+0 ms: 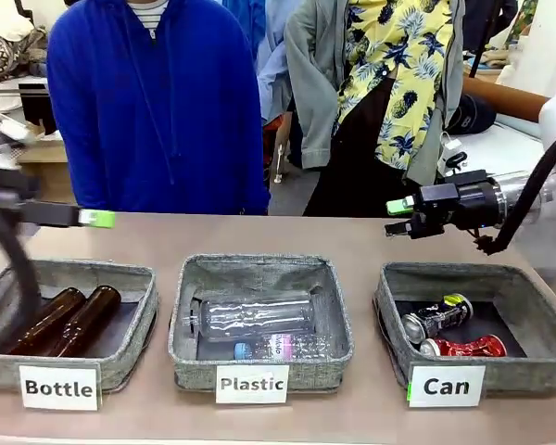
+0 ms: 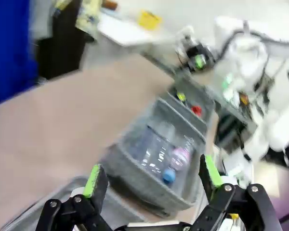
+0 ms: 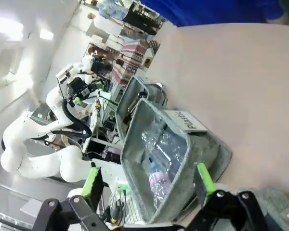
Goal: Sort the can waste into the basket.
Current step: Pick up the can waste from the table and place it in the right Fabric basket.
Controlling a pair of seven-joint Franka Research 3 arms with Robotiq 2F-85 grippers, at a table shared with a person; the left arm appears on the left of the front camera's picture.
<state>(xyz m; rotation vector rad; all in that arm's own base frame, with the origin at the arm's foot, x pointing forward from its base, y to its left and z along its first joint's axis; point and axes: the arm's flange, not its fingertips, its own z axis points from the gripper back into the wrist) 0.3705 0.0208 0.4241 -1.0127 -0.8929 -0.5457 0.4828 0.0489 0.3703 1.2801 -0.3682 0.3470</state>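
Note:
The grey basket (image 1: 530, 369) with the white "Can" label stands at the table's right. Inside it lie both cans: the dark can with a silver top (image 1: 435, 317) and, nearer the front, the crushed red can (image 1: 470, 347). My right gripper (image 1: 398, 217) hovers above the basket's far left corner, pointing left, open and empty; its green-padded fingers spread wide in the right wrist view (image 3: 147, 179). My left gripper (image 1: 100, 219) is high over the far left of the table, open with nothing in it (image 2: 152, 175). The blurred left wrist view shows the red can (image 2: 196, 110) far off.
A "Plastic" bin (image 1: 183, 345) in the middle holds clear bottles (image 1: 255, 317). A "Bottle" bin (image 1: 130, 357) on the left holds two brown glass bottles (image 1: 83, 320). Two people stand at the far edge, one in a blue top (image 1: 157, 102). Bare table lies behind the bins.

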